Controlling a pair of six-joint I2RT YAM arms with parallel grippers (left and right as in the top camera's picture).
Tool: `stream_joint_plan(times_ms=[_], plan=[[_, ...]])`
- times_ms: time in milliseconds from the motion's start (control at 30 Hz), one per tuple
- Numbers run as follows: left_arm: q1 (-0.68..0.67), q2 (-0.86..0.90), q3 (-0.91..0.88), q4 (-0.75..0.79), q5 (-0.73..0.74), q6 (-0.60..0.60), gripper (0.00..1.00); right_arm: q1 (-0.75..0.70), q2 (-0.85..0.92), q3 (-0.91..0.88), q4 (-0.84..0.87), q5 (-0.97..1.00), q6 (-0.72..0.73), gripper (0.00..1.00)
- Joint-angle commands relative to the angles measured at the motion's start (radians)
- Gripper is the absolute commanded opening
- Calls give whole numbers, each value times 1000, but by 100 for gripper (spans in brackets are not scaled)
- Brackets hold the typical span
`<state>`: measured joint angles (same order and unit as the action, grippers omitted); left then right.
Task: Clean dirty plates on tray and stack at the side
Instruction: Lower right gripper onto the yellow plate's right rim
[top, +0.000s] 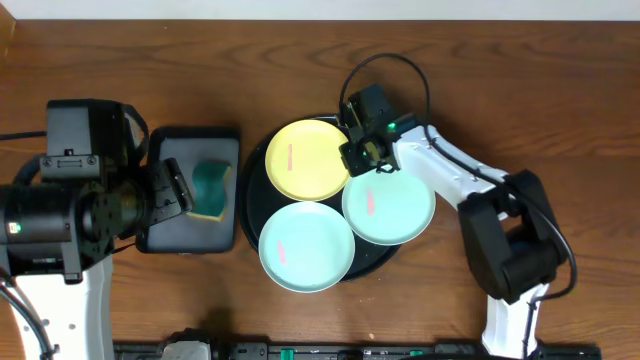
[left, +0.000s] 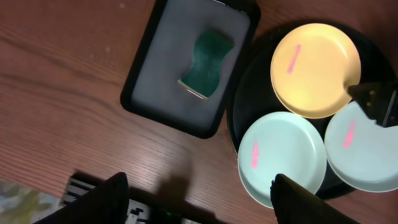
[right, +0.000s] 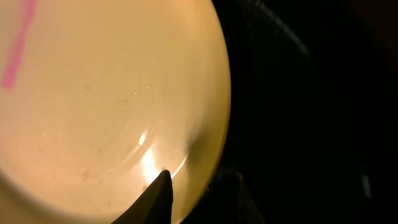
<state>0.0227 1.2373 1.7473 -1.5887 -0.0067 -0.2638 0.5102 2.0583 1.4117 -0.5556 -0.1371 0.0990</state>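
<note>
The round black tray (top: 252, 205) holds three plates. The pale yellow plate (top: 307, 158) lies at the back and has a pink smear. One mint plate (top: 306, 246) lies at the front left and the other mint plate (top: 390, 208) at the right, each with a pink smear. My right gripper (top: 362, 150) is down at the yellow plate's right rim. In the right wrist view its fingers (right: 200, 186) straddle that rim (right: 214, 118), part open, one inside and one outside. My left gripper (left: 196, 202) is open and empty, high above the table at the left.
A rectangular black tray with a grey inside (top: 170, 215) lies left of the round tray and holds a green sponge (top: 210, 187). Bare wood surrounds both trays. A dark rail (top: 300, 350) runs along the table's front edge.
</note>
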Motion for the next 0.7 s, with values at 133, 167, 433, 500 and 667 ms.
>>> stream_joint_plan(times_ms=[133, 167, 433, 500, 667], plan=[[-2, 6, -43, 4, -13, -3, 72, 7, 5, -2, 13, 6, 27, 25], [-2, 6, -43, 6, -13, -4, 72, 5, 5, -2, 14, 6, 27, 25], [-2, 6, -43, 75, -14, 28, 72, 1, -4, -2, 73, 10, 27, 29], [-2, 6, -43, 87, -14, 42, 72, 1, -4, -2, 72, 10, 27, 29], [-2, 6, -43, 112, -14, 42, 72, 1, -4, -2, 74, 16, 27, 31]])
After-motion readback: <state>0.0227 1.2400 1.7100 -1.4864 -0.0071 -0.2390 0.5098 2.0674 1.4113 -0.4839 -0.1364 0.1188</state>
